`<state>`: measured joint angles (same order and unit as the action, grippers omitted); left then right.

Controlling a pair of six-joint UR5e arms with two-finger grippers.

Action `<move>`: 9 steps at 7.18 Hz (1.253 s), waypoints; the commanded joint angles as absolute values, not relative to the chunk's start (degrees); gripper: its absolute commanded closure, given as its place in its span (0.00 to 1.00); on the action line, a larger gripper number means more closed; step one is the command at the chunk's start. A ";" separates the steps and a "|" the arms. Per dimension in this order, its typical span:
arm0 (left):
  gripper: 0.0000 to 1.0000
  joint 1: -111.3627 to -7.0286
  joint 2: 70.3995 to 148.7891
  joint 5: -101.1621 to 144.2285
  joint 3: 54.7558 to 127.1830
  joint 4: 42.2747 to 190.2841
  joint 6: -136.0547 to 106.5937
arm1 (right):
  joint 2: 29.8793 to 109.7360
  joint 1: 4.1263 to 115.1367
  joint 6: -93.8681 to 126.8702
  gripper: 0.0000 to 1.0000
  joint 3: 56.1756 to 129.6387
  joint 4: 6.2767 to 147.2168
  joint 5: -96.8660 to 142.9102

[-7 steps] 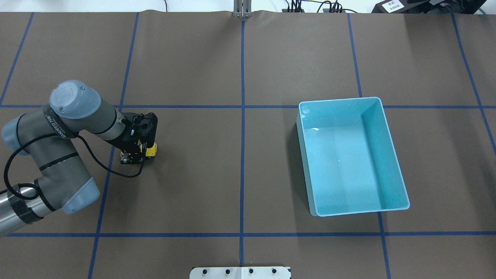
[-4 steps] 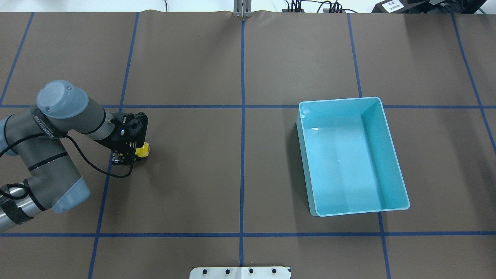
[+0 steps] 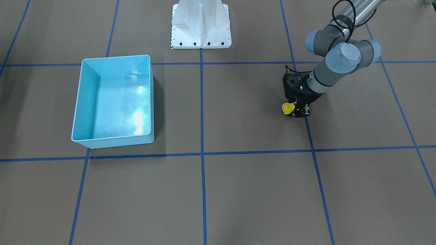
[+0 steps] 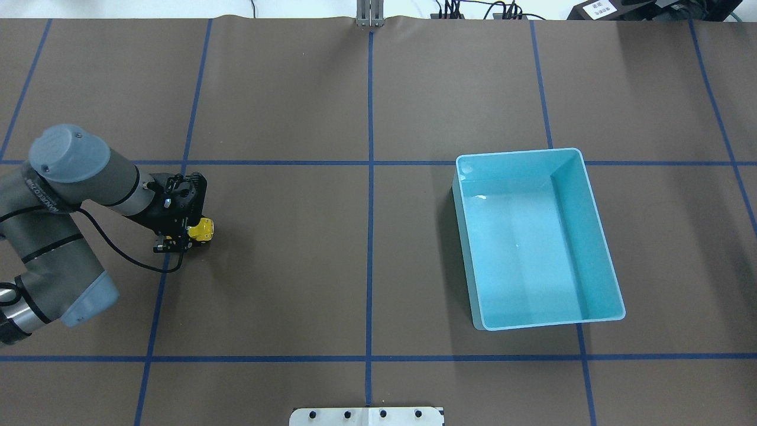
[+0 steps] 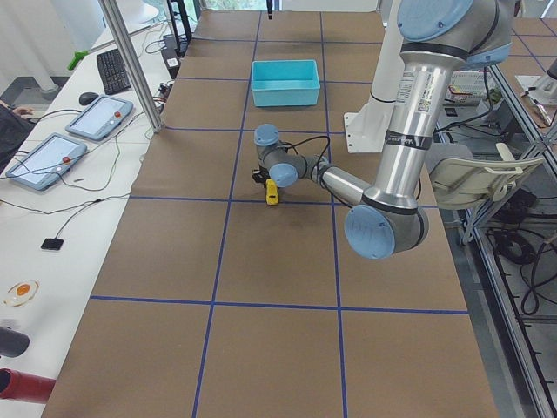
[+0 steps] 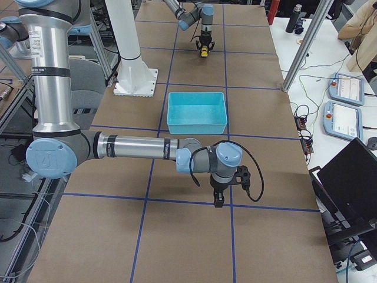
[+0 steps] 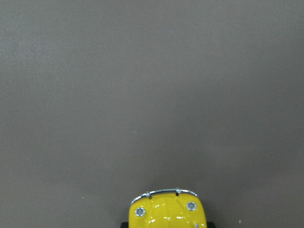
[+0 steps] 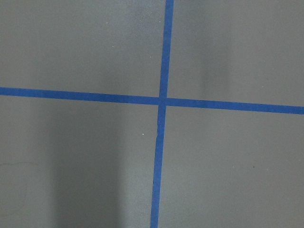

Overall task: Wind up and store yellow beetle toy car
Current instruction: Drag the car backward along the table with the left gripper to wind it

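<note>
Over near the table's (image 4: 284, 284) left edge, the yellow beetle toy car (image 4: 203, 229) was pinched in the left hand (image 4: 183, 235) — nose sticking out, well apart from the light blue bin (image 4: 585, 236). Whether the right hand (image 6: 218, 199) was spread, I could not tell.

Seen from overhead, the left gripper (image 4: 186, 235), closed on the tiny glossy yellow toy car (image 4: 203, 229), stands low over the brown paper-covered table (image 4: 295, 266). Toward 3 o'clock only flat blue tape lines (image 4: 369, 236) lie on the bare cover up to the light blue rectangular plastic bin (image 4: 466, 248). Its upright walls are the one barrier; its top is open. The white metal base plate (image 4: 366, 416) sits at 6 o'clock.
</note>
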<state>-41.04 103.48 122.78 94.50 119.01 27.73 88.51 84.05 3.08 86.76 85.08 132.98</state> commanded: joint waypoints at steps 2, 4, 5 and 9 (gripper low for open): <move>1.00 -41.48 102.83 123.75 94.48 119.36 27.86 | 88.51 83.85 3.08 0.00 86.75 84.99 133.15; 1.00 -42.10 102.05 124.80 94.48 119.53 28.12 | 88.42 83.76 3.08 0.00 86.92 85.08 133.15; 1.00 -42.36 101.69 125.15 94.40 120.40 28.21 | 88.42 83.67 3.08 0.00 86.92 84.99 133.15; 1.00 -43.42 99.94 126.56 94.22 121.81 28.30 | 87.90 83.41 3.08 0.00 86.75 84.99 133.15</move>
<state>-43.05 100.65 126.17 94.23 121.13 28.30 88.28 83.52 3.04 86.89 84.99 133.15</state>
